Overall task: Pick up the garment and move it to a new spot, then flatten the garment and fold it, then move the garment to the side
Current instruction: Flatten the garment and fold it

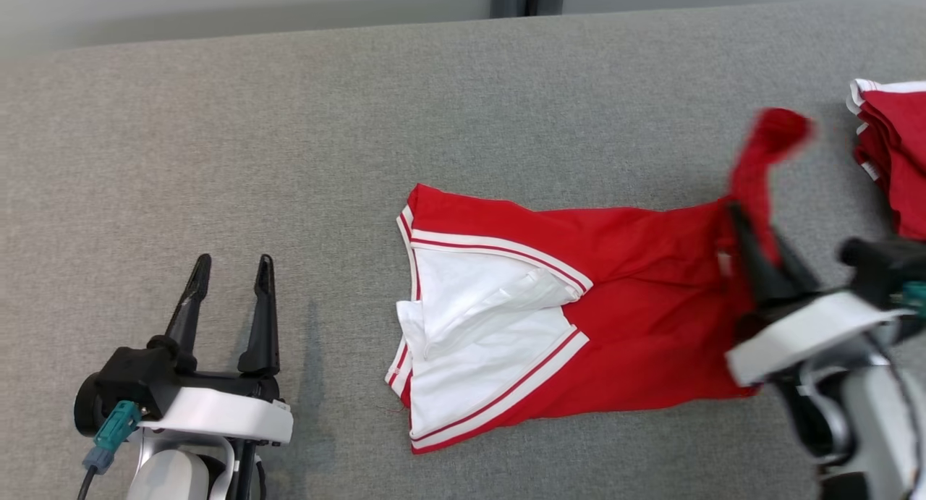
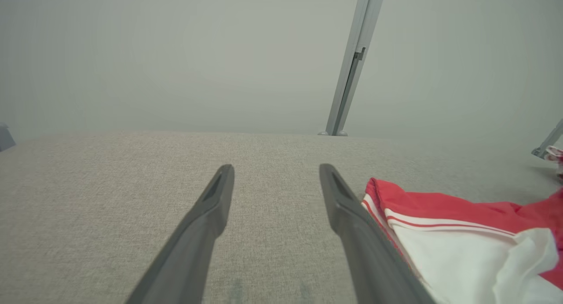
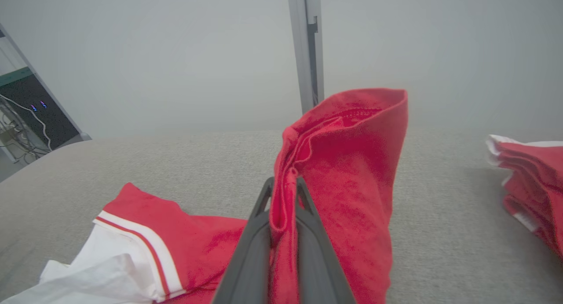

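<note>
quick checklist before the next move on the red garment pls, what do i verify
1. Grip: right gripper has its jaws shut on a raised red fold of the garment: ok.
2. Layers pinched: the number of layers between the jaws: cannot tell.
3. Left gripper: jaws open, nothing between them, over bare table to the left of the garment: ok.
4. Flatness: white inner side is bunched and the gripped end is lifted: not ok.
5. Clearance: folded red stack lies apart from the garment, at the far right: ok.
</note>
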